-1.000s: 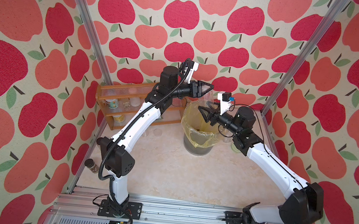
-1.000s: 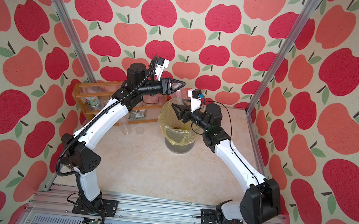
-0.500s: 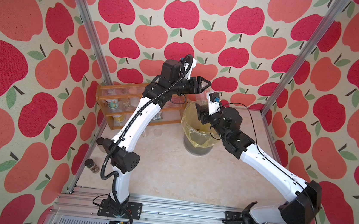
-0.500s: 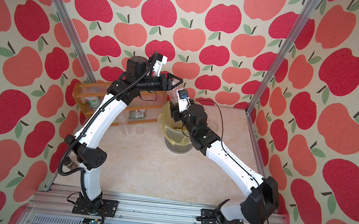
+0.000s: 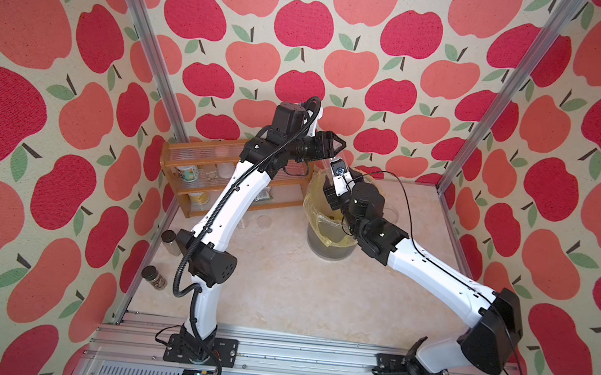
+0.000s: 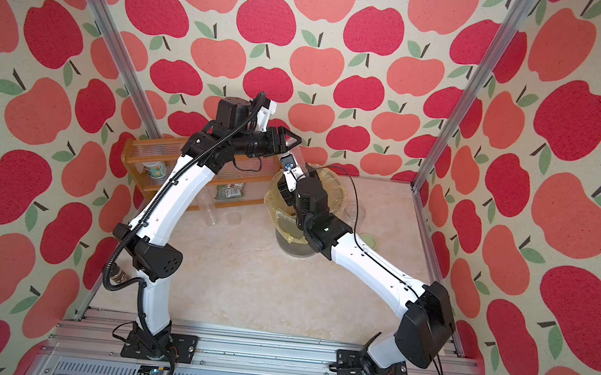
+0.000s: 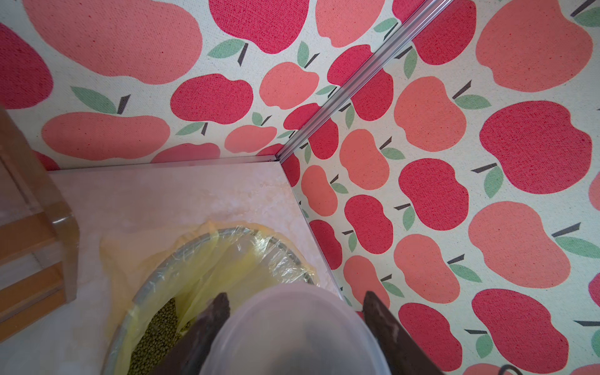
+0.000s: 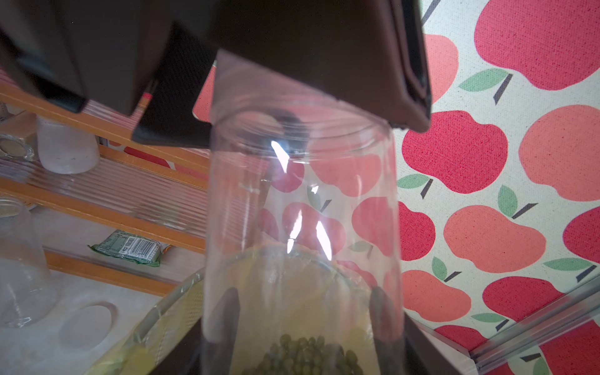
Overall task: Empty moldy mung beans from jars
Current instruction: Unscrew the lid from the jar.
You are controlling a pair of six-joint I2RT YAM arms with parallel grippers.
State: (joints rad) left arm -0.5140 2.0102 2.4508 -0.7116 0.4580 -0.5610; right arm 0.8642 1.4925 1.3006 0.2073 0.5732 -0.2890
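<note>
the right hand (image 8: 303,319) pinches a clear plastic cylinder jar (image 8: 302,201) with tiny dark olive-green mung beans (image 8: 308,357) at its bottom, over the grey bin lined with a yellow bag (image 7: 168,259). the left hand (image 7: 292,311) is clamped around the jar's frosted lid (image 7: 292,337).

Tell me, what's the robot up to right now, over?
Left end effector shut on frosted lid. Right end effector shut on clear jar, mung beans inside, over lined bin. Nothing seen blocking the bin.
</note>
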